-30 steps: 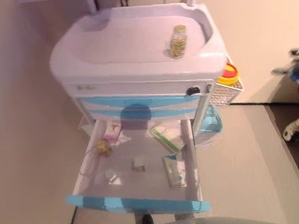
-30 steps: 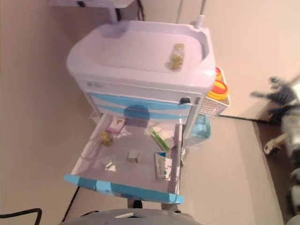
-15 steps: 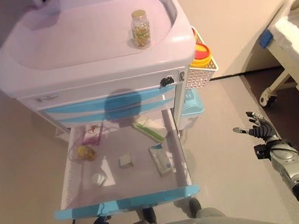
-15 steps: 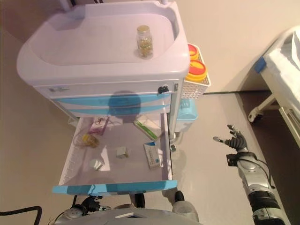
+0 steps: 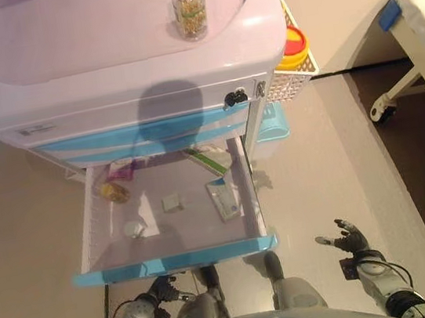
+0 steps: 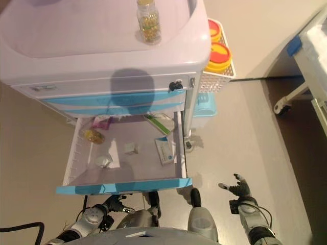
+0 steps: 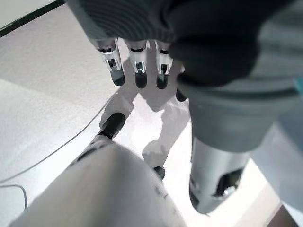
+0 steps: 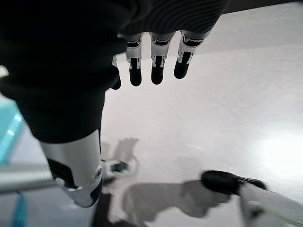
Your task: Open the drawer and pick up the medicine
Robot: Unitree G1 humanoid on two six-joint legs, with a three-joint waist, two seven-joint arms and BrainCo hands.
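Below, right hand (image 5: 349, 239) fingers (image 8: 156, 61) straight, holding nothing, drawer (image 5: 175, 255) open

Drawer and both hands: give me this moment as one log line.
drawer: open, boxes and small items inside | bottle: upright on cart top | left hand: open, low, empty | right hand: open, low, empty

Each arm is a silver-grey jointed tube ending in a dark ribbed cover over the wrist and the back of the hand. The right hand (image 8: 90, 71) and the left hand (image 7: 199, 61) carry silver fingers (image 8: 157, 59) with dark, rounded tips. Beside the row of fingers, the thumb (image 8: 78, 170) is a thicker silver cylinder with a dark recessed slot near its end.
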